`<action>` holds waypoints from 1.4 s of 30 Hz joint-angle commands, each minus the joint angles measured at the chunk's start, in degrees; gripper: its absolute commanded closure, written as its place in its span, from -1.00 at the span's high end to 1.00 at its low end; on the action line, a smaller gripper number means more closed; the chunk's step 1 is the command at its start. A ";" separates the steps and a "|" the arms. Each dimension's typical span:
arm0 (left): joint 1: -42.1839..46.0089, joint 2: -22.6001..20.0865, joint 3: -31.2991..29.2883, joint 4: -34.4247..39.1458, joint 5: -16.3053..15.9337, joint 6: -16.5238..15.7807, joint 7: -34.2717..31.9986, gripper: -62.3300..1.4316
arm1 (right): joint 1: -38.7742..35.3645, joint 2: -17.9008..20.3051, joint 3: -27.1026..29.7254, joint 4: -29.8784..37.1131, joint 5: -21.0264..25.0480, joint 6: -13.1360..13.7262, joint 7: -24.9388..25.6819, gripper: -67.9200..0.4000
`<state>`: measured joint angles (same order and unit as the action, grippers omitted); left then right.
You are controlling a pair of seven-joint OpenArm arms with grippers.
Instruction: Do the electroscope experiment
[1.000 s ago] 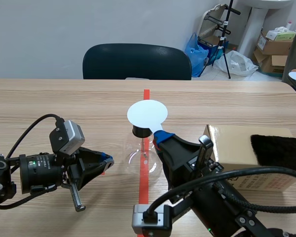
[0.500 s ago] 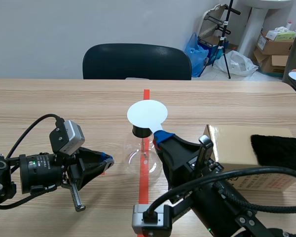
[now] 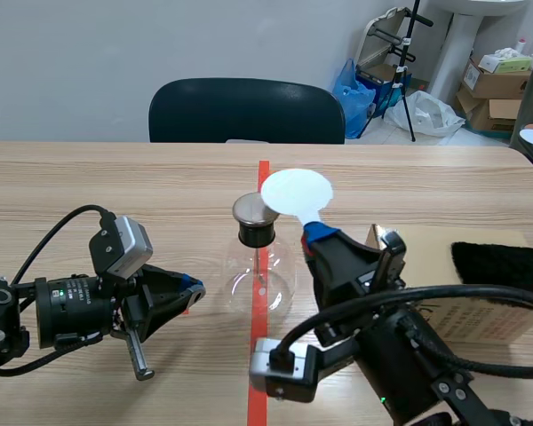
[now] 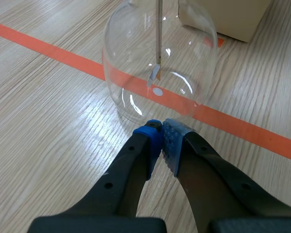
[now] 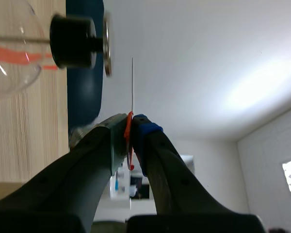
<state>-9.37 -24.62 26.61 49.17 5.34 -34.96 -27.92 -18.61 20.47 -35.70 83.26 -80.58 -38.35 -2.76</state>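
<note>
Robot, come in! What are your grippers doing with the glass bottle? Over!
Left gripper shut, empty, tips beside the flask. Right gripper shut on white disc wand, disc near metal cap, not touching. Nothing between them.

Clear glass flask (image 3: 259, 280); black stopper (image 3: 256, 234), silver cap (image 3: 247, 208). White disc (image 3: 295, 191). Pale wood-grain desk (image 3: 115, 186). Tan box (image 3: 426, 253), black cloth (image 3: 502, 271). Blue dotted pads (image 4: 173, 138) on left pincer (image 4: 161, 126).

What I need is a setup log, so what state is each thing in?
flask: upright, stoppered, metal cap on.
white disc: held up beside the cap, apart from it.
right gripper: fingers shut on white disc's handle.
left gripper: fingers shut, empty, by the flask's base.
black cloth: lying on the box.
</note>
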 commanded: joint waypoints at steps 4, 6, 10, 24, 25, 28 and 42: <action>-0.28 0.13 -0.15 1.03 -0.81 -0.13 -0.79 -0.83 | 0.66 0.17 0.15 0.57 0.02 -0.61 -8.17 -0.96; -0.28 0.13 -0.15 1.03 -0.81 -0.13 -0.79 -0.83 | 0.66 0.17 0.15 0.57 0.02 -0.61 -11.34 -0.96; -0.28 0.13 -0.15 1.03 -0.81 -0.13 -0.79 -0.83 | 0.66 0.17 0.15 0.57 0.02 -0.61 -16.41 -0.96; -0.28 0.13 -0.15 1.03 -0.81 -0.13 -0.79 -0.83 | 0.66 0.17 0.15 0.57 0.02 -0.61 -18.67 -0.96; -0.28 0.13 -0.15 1.03 -0.81 -0.13 -0.79 -0.83 | 0.66 0.17 0.15 0.57 0.02 -0.61 -17.55 -0.96; -0.28 0.13 -0.15 1.03 -0.81 -0.13 -0.79 -0.83 | 0.66 0.17 0.15 0.57 0.02 -0.61 -14.23 -0.96; -0.13 0.13 -0.15 1.03 -0.81 -0.13 -0.79 -0.83 | 0.68 0.17 0.15 0.57 0.02 -0.61 4.70 -0.96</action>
<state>-9.37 -24.62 26.61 49.17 5.34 -34.96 -27.92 -18.63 20.49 -35.70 83.26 -80.55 -38.35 1.85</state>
